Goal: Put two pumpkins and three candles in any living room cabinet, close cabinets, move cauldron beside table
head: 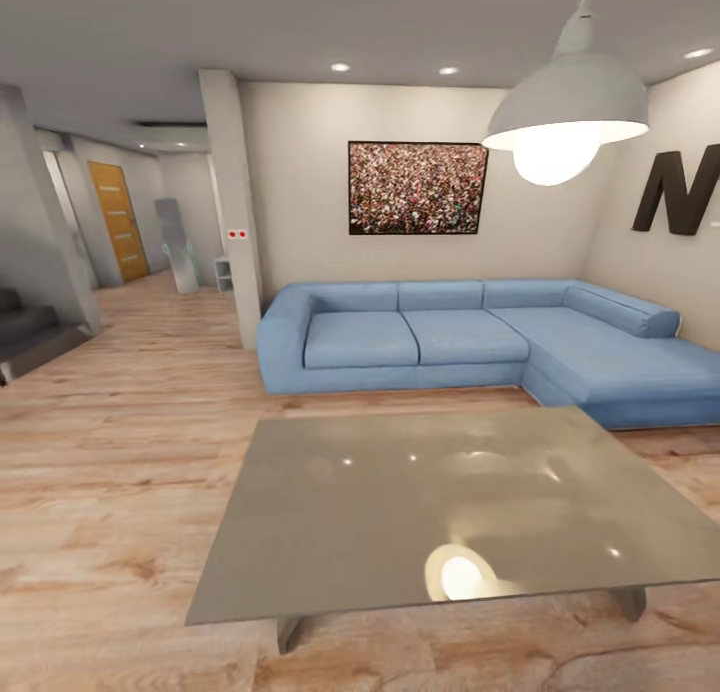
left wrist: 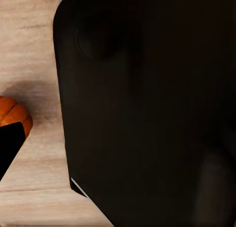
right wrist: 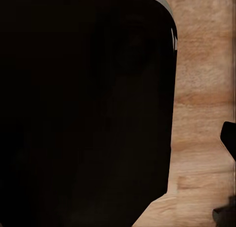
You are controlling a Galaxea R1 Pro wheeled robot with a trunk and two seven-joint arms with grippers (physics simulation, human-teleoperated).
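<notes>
A broad matte-black rounded slab of the robot's own body [left wrist: 147, 113] blocks most of the left wrist view, close to the lens. A similar dark rounded panel [right wrist: 83, 109] blocks the right wrist view. At that view's edge a small black angular piece [right wrist: 228, 138] juts in; whether either gripper's jaws stand apart cannot be told

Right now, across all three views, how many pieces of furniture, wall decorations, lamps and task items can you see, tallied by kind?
Sofa: 1
Coffee table: 1
Framed picture: 1
Wall letter: 1
Pendant lamp: 1
Pumpkin: 1, on the wood floor in the left wrist view
Total: 6
</notes>
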